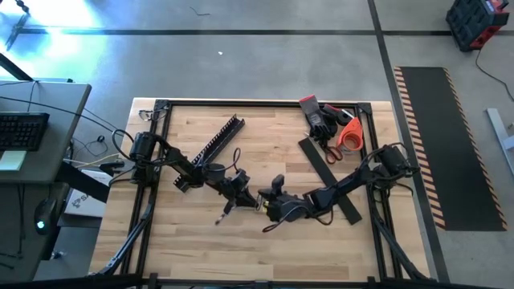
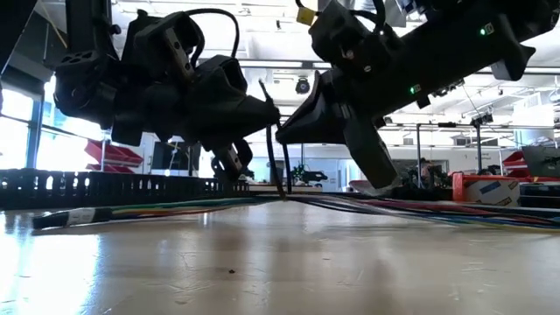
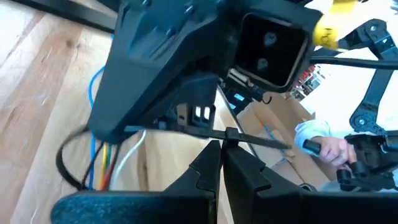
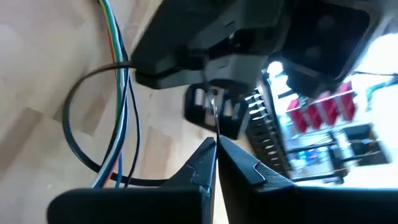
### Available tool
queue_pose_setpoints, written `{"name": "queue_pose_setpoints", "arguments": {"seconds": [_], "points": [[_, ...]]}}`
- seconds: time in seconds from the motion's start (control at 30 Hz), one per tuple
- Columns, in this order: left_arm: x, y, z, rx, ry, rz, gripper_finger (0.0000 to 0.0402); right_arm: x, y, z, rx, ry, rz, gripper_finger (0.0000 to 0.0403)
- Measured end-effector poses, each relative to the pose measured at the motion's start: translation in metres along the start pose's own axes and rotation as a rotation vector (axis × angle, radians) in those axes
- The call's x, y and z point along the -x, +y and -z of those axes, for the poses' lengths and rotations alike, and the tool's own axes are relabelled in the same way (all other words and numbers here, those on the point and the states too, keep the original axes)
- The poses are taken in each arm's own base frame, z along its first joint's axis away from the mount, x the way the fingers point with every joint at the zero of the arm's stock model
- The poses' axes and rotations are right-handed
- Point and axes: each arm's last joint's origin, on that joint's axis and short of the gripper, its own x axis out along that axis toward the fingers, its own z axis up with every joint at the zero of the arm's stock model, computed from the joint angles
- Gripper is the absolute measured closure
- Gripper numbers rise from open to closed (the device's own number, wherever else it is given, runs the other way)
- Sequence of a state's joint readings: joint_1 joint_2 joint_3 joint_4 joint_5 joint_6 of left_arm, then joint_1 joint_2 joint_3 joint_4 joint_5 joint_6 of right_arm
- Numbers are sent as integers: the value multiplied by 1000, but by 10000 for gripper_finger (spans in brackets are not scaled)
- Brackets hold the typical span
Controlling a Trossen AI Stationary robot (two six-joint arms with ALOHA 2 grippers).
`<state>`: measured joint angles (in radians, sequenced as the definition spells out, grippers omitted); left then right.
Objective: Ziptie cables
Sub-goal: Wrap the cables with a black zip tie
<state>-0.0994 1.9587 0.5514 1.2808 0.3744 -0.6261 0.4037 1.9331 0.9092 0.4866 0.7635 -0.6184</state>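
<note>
Claws meet nose to nose at mid-surface in the high view: my left claw (image 1: 241, 190) and my right claw (image 1: 269, 198) stand just apart above the wooden surface (image 1: 241, 249). The black slotted duct (image 1: 210, 149) lies behind the left arm; gloves, scissors and a flat black strip (image 1: 329, 179) lie by the right arm.

Low view: the cables (image 2: 367, 207) lie flat along the surface, running under both claws. A thin black zip tie (image 2: 273, 144) stands upright between the two claws, above the bundle.

Left wrist view: my left claw (image 3: 219, 151) is closed, pinching the zip tie (image 3: 205, 130) near its head. The tie loops around coloured strands of the cables (image 3: 106, 163). A person's hand shows in the room beyond.

Right wrist view: my right claw (image 4: 216, 148) is closed, its tips on the tie's thin tail. The loop around the cables (image 4: 122, 118) hangs slack.

Judgement: the tightening step is in hand. The next move calls for pulling the tail straight away from the head while the left claw holds steady.
</note>
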Motion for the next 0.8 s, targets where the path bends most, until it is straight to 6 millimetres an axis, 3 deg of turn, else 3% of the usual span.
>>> {"name": "queue_pose_setpoints", "arguments": {"seconds": [0.3,0.8], "points": [[-1,6,8,39,30,-1,402,5,1,-9,248,-34,23,403],[-2,8,10,35,7,11,402,8,5,-19,434,-96,-70,403]]}}
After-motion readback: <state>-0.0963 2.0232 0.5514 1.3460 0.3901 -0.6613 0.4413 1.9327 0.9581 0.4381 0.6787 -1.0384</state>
